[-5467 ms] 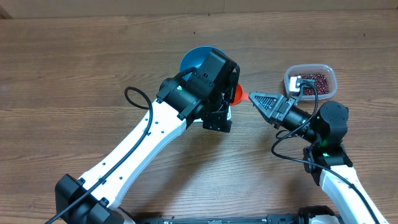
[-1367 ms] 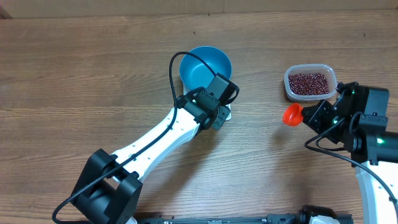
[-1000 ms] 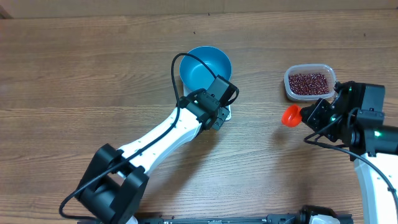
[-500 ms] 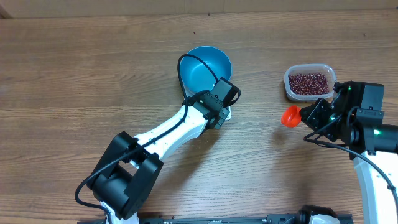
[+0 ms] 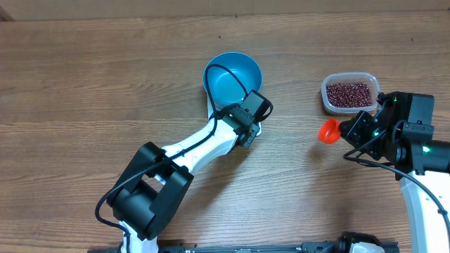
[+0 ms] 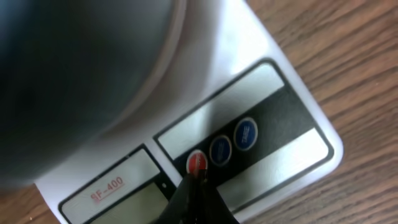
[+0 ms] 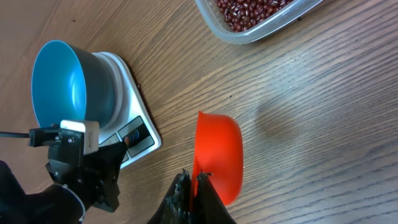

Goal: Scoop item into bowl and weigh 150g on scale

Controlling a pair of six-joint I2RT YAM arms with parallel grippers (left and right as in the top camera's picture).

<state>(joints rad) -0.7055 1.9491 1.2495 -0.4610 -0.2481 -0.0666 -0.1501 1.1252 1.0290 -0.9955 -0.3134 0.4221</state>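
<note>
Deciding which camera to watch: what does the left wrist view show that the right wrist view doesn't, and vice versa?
Left wrist only: the scale's legible SF-400 label and the shut left gripper tip at its red button. Right wrist only: the orange scoop in the right gripper, and the beans in their tub. Both: scale and bowl.

The bowl [image 5: 232, 74] sits on the scale [image 7: 129, 79], behind its button panel [image 6: 249, 134] (the left gripper [image 6: 198, 184] tip touches a button there). Well to the right lies the tub [image 5: 325, 92] holding the beans [image 5: 349, 94], the scoop [image 5: 328, 131] just before its left end.
</note>
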